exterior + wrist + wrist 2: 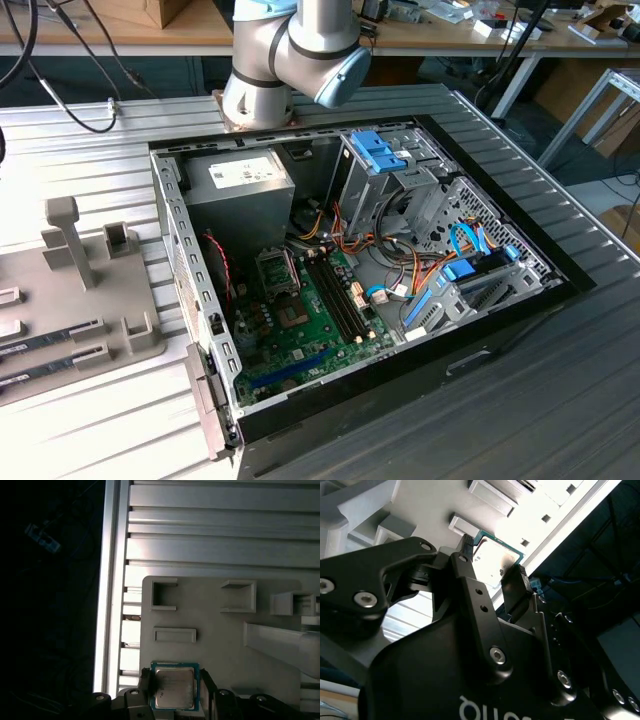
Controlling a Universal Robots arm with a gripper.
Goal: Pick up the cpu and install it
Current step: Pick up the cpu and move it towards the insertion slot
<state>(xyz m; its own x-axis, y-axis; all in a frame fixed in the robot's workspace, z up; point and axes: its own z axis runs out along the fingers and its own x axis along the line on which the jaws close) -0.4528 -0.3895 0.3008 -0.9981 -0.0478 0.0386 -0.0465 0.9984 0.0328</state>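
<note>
The cpu (pixel 173 685) is a small square chip with a green rim and a dull silver lid. It sits between the two black fingers of my gripper (pixel 174 689), one finger against each side, so the gripper is shut on it. In the second wrist view the cpu (pixel 491 559) shows between the fingertips (pixel 466 544) of the gripper (pixel 492 560). Behind the chip lies a grey holder plate (pixel 210 630) with raised slots. In the exterior view the open computer case (pixel 190 260) lies on the table, and its green motherboard (pixel 310 325) carries a bare socket (pixel 275 268).
The arm's base (pixel 265 95) stands behind the case. Inside the case are a grey power-supply box (pixel 245 178), drive cages (pixel 400 170) and loose cables (pixel 400 275). The grey holder (pixel 90 290) with memory sticks (pixel 50 342) lies at the exterior view's left on the ribbed aluminium table (pixel 215 530).
</note>
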